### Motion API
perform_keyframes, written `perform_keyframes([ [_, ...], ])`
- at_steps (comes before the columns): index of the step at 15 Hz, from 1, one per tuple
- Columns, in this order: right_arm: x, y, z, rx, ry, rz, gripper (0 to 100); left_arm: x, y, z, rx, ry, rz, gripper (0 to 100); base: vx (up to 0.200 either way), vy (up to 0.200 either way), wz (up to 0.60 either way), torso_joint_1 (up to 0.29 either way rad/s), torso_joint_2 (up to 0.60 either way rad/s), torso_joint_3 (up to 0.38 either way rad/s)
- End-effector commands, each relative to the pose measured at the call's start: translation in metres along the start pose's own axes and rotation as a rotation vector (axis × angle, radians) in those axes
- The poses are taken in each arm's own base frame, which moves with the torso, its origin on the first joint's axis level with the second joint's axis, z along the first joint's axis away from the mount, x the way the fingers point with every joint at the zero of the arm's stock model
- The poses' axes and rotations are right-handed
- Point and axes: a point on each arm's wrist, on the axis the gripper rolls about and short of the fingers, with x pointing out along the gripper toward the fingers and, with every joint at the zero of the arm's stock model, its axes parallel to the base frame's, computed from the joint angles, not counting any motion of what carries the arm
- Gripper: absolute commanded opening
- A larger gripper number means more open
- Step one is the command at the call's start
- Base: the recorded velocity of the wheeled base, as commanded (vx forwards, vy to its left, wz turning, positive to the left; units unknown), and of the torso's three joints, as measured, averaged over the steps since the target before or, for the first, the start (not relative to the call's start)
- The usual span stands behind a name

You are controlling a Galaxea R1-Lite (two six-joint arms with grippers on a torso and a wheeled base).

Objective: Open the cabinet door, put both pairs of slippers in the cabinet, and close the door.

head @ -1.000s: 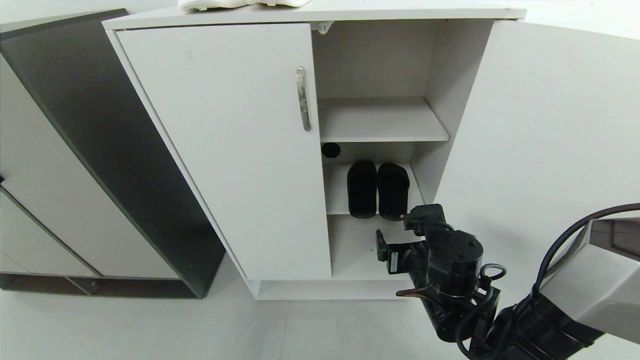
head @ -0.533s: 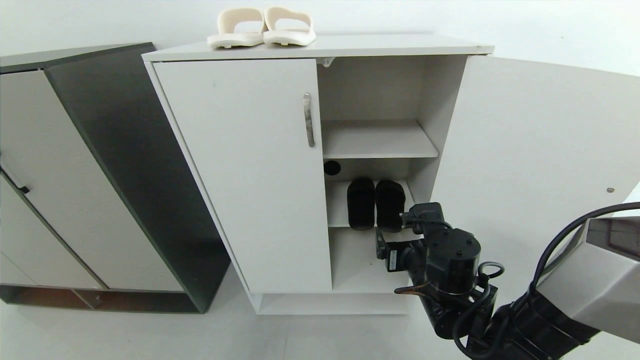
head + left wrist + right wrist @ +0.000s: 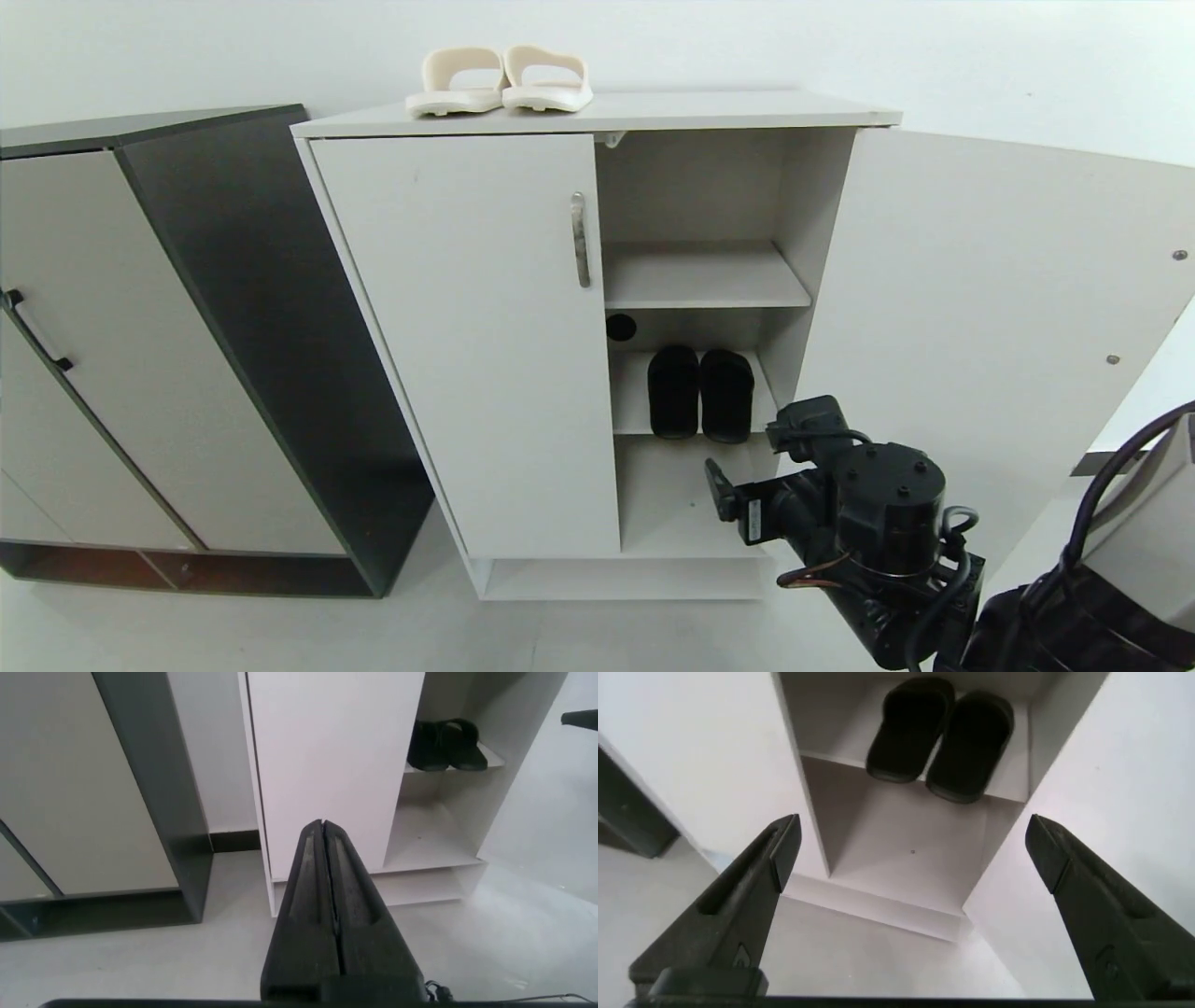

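Observation:
The white cabinet (image 3: 597, 110) has its right door (image 3: 980, 317) swung wide open and its left door (image 3: 467, 336) closed. A black pair of slippers (image 3: 700, 392) sits side by side on the lower shelf, also seen as black slippers (image 3: 941, 730) and black slippers (image 3: 448, 745). On the cabinet top lies a beige pair of slippers (image 3: 499, 82). My right gripper (image 3: 912, 826) hangs open and empty in front of the bottom compartment, below the black pair. My left gripper (image 3: 322, 831) is shut with nothing in it, low in front of the closed left door.
A dark grey cabinet (image 3: 243, 308) with a light door stands close to the left of the white one. The upper shelf (image 3: 705, 278) and the bottom compartment (image 3: 686, 504) are bare. The open door blocks the right side; the floor (image 3: 280, 635) lies in front.
The head camera has pulled back and up, bringing the cabinet top and the beige slippers into view. My right gripper has drawn back slightly from the cabinet and stays open.

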Motion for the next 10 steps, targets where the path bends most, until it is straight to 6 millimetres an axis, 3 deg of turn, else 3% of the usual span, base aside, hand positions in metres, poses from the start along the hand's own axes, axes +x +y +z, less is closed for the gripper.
perform_keyframes([
  [1, -0.0047, -0.0023, 0.0019, 0.002, -0.003, 0.015, 100, 0.0001, 0.0000, 0.0001, -0.001, 0.001, 0.000, 0, 0.000, 0.000, 0.00, 0.000, 0.00, 0.000],
  [5, -0.0049, -0.0024, 0.0015, 0.002, -0.006, 0.017, 100, 0.0001, 0.0000, 0.0001, -0.001, 0.001, 0.000, 0, 0.000, 0.000, 0.00, 0.000, 0.00, 0.000],
  [10, -0.0043, -0.0021, 0.0001, 0.001, -0.002, 0.015, 100, 0.0001, 0.0000, 0.0001, 0.000, 0.001, -0.001, 0, 0.000, 0.200, 0.00, 0.007, 0.00, 0.004],
])
